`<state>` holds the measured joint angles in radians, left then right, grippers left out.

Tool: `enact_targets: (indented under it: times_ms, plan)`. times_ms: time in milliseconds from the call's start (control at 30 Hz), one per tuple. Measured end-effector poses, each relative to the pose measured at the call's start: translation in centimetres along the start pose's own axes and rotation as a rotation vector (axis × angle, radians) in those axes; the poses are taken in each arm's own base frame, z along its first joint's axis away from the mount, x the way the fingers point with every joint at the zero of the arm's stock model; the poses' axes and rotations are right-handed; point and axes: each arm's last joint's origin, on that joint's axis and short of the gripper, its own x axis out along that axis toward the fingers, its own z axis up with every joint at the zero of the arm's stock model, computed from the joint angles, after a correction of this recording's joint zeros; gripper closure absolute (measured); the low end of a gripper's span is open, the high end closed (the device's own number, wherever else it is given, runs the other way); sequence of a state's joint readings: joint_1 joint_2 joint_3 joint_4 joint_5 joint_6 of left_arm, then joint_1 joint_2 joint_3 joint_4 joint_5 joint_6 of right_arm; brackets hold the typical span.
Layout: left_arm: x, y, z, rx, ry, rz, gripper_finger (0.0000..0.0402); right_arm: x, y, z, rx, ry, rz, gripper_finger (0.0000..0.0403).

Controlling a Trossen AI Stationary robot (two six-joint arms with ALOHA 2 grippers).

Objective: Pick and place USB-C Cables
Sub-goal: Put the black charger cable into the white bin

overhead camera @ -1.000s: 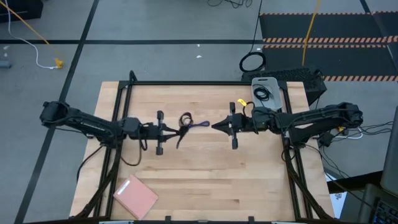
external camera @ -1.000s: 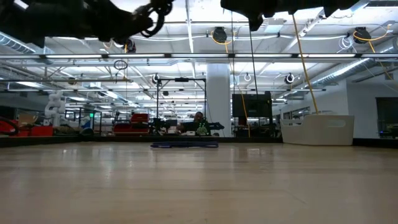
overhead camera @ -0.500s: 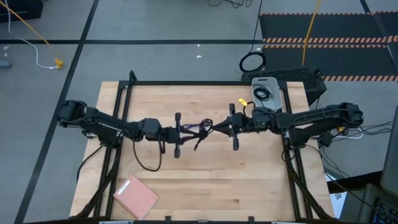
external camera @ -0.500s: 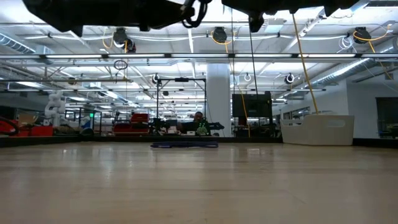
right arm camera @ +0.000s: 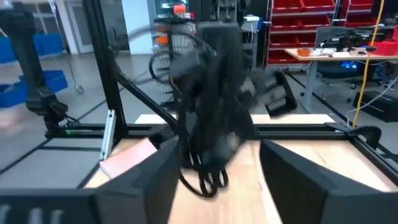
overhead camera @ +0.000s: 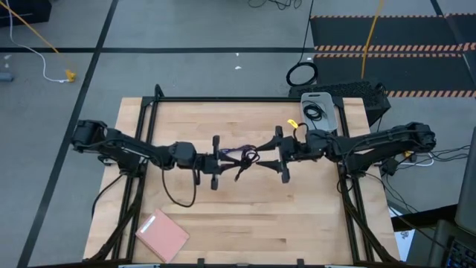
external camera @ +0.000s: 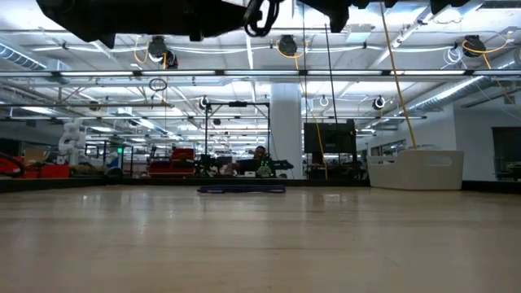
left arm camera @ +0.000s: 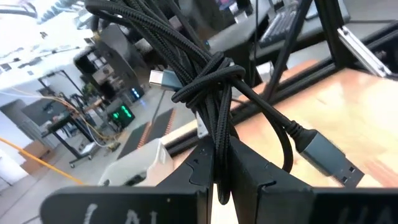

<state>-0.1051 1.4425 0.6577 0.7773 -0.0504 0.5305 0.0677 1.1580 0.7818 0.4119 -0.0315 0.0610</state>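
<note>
Both arms meet over the middle of the light wooden counter, raised off the surface. The left claw is clamped shut on a bundled black braided USB-C cable; in the left wrist view the knotted bundle stands pinched between the two dark fingers, with a grey connector plug hanging off one side and a silver connector tip poking out the other. From above, that black cable hangs between the two claws, and a thin blue-purple cord lies apart on the counter below it. The right claw faces the left one, fingers spread wide, holding nothing; in the right wrist view the bundle hangs blurred in front of the gap between its fingers, and whether they touch it is unclear. A round black coil of cable lies on a white-grey tray at the far right corner of the counter. A pink flat rectangular pad lies near the front left edge. A large black ring of thick cable rests on the floor beyond the counter. In the low view, both arms show only as dark shapes along the top edge.
</note>
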Motion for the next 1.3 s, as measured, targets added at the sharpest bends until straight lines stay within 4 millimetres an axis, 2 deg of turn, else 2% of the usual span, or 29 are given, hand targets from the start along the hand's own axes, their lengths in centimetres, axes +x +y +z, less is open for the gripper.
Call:
enact_targets:
  times_ms: [233, 433, 567, 1067, 1300]
  plan:
    - [0.5, -0.34, -0.53, 0.038, -0.007, 0.006, 0.0366, 0.0, 0.2, 0.33, 0.02, -0.034, 0.009, 0.0129]
    - [0.6, -0.32, -0.6, 0.05, -0.014, 0.013, 0.0366, -0.01, 0.21, 0.5, 0.008, -0.053, 0.009, 0.0132]
    - [0.6, -0.28, -0.66, 0.05, -0.01, 0.013, 0.0366, -0.02, 0.22, 0.61, 0.007, -0.064, 0.009, 0.0165]
    - [0.6, -0.24, -0.68, 0.04, -0.009, 0.017, 0.0366, 0.56, 0.18, 0.4, 0.004, -0.084, 0.012, 0.0344]
    - [0.6, -0.24, -0.68, 0.021, -0.008, 0.017, 0.0366, 0.56, 0.18, 0.41, 0.003, -0.085, 0.011, 0.0392]
